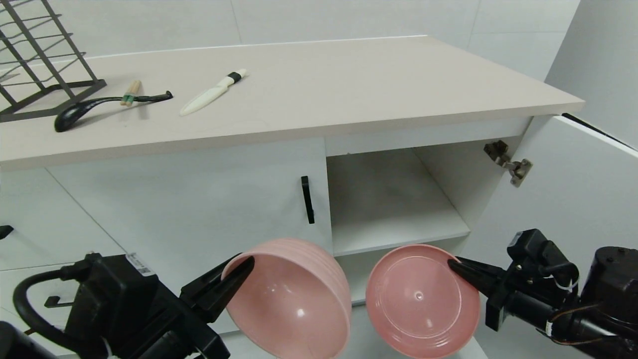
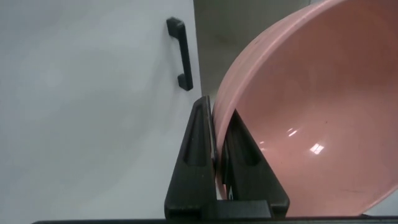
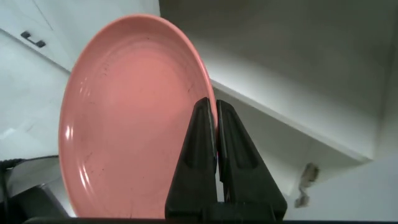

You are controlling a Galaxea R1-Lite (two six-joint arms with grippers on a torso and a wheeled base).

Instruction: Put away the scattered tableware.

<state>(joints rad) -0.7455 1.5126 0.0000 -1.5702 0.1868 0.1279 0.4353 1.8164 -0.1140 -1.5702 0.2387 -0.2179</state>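
- Two pink pieces are held up in the head view. The left gripper is clamped on the rim of a pink bowl, which hangs tilted just past its fingertips with its hollow facing the camera.
- The right gripper pinches the edge of a pink plate. The plate stands on edge between the two sets of fingers, with a narrow gap separating it from the bowl.
- Just beyond both pairs of fingertips is the open cabinet, its door swung out above the right gripper.
- Well beyond the fingers, on the countertop, lie a black ladle, chopsticks touching its handle, and a cream knife — all near a wire rack.
- In the left wrist view, one finger sits inside the bowl's wall and one outside, squeezed tight on it. A black door handle lies past the tips.
- In the right wrist view, the fingers nip the plate's rim, and the cabinet shelf lies beyond them.
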